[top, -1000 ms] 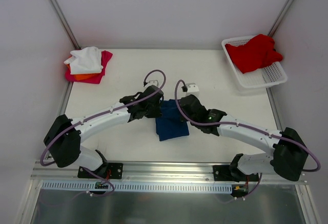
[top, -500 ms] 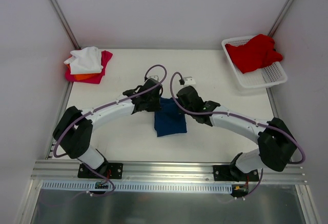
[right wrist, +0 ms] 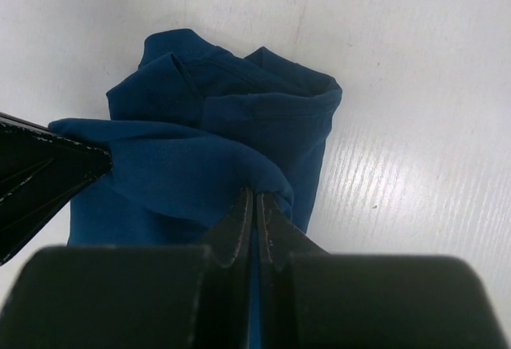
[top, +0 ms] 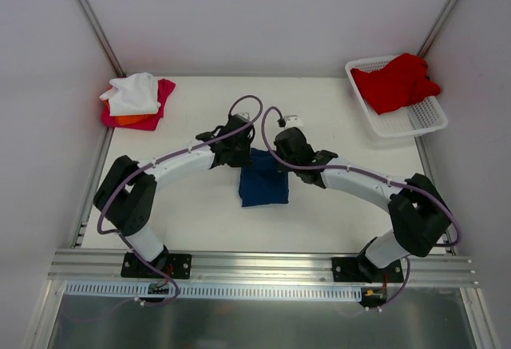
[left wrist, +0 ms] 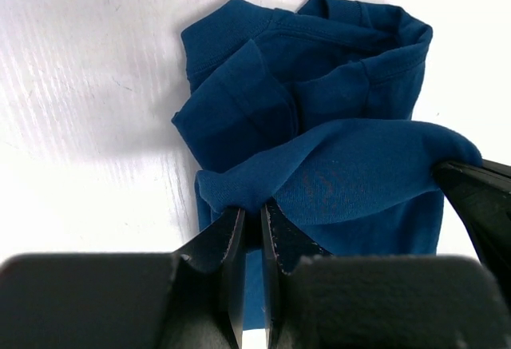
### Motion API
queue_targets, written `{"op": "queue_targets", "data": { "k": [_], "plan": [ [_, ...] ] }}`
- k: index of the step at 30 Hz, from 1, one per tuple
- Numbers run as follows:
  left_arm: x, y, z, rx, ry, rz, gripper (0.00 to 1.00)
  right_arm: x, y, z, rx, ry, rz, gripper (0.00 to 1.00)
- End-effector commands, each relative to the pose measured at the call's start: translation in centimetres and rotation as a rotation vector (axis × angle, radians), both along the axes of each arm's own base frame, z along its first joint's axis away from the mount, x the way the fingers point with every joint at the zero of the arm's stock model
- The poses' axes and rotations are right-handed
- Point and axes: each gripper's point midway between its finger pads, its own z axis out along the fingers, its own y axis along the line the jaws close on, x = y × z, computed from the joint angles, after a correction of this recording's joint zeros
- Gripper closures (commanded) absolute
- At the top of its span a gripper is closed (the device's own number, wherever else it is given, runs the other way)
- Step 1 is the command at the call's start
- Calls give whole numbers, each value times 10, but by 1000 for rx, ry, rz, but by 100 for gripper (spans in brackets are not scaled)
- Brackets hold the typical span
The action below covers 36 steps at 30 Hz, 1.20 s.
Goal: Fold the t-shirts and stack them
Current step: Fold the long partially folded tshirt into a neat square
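**Mid-table: navy t-shirt [top: 263,183] pinched along one edge**

The left gripper [left wrist: 254,212] and right gripper [right wrist: 255,199] are each clamped tight on a corner of the lifted edge, and the cloth hangs loosely between them. I'd guess that's to lay a tidy fold. Over at 10 o'clock sits the folded stack [top: 136,100], and the basket [top: 403,128] with a red t-shirt [top: 395,81] is at 2. Only the left arm [top: 176,161] lies towards the stack.

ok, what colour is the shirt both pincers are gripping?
Navy blue t-shirt; clearest in the left wrist view.
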Motion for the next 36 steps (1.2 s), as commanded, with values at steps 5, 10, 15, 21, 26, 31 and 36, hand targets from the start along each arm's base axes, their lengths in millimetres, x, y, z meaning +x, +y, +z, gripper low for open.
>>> {"op": "queue_targets", "data": {
  "k": [5,10,15,21,26,31,36],
  "plan": [
    [22,-2,11,-3,-44,-3,57,18,8,14,20,-37,2,97],
    [24,-2,14,-2,-57,-12,13,19,7,15,18,-40,-3,66],
    [24,1,25,-11,-80,-13,1,19,1,24,2,-56,-13,54],
    [18,3,48,-51,-118,-17,1,17,-6,49,2,-95,-12,54],
    [5,8,82,-110,-166,-19,1,6,-5,81,45,-141,10,55],
    [-15,8,83,-134,-138,-39,1,-10,5,92,70,-148,40,55],
    [-40,10,44,-124,-22,-24,1,-23,13,78,68,-106,60,55]
  ]
}}
